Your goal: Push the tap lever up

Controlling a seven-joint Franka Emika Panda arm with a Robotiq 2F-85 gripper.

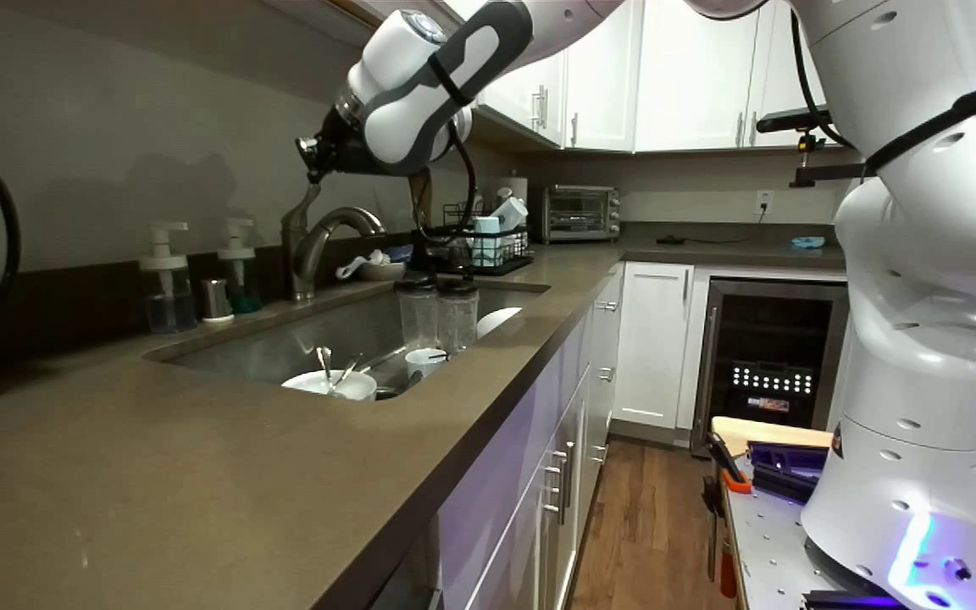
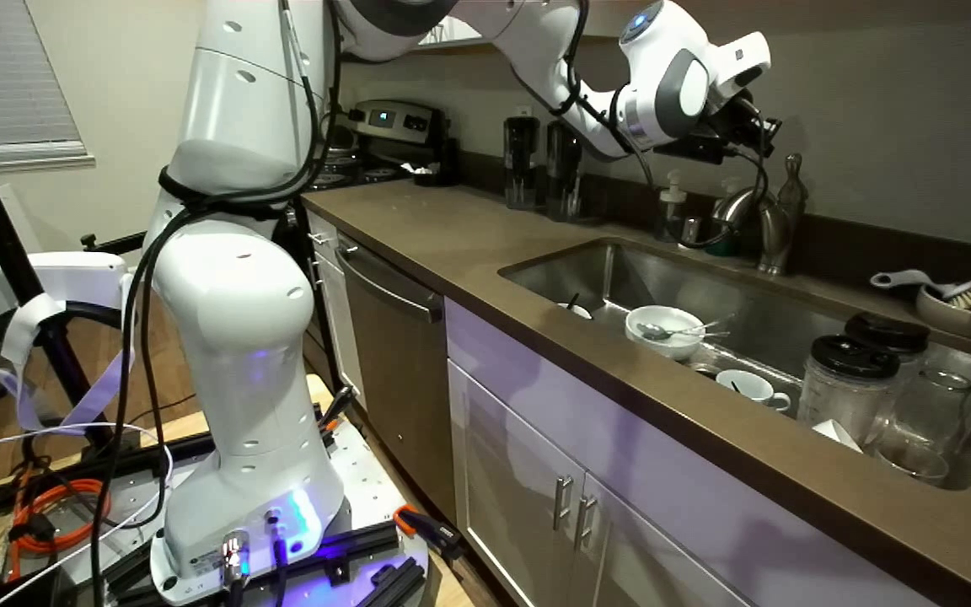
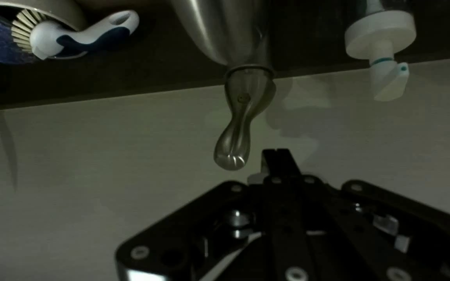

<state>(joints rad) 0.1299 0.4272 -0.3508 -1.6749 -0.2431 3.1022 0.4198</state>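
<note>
The tap (image 1: 312, 254) is brushed metal with a curved spout, at the sink's back edge. Its lever (image 1: 302, 207) stands up from the tap body in both exterior views (image 2: 793, 184). In the wrist view, which stands upside down, the lever (image 3: 241, 113) points downward in the picture and its rounded tip is in plain sight. My gripper (image 3: 275, 150) is shut, its black fingertips together with nothing between them. The fingertips are just right of the lever tip in that view, apart from it in the picture; I cannot tell the depth gap. In an exterior view the gripper (image 1: 318, 157) is at the lever's top.
Two soap pumps (image 1: 168, 280) (image 1: 238, 263) stand beside the tap. The sink (image 2: 662, 270) holds a white bowl (image 2: 662, 330), a mug (image 2: 753, 388) and black-lidded containers (image 2: 848, 379). A brush (image 3: 80, 37) lies in a dish on the tap's other side. The wall (image 3: 92, 175) is behind the lever.
</note>
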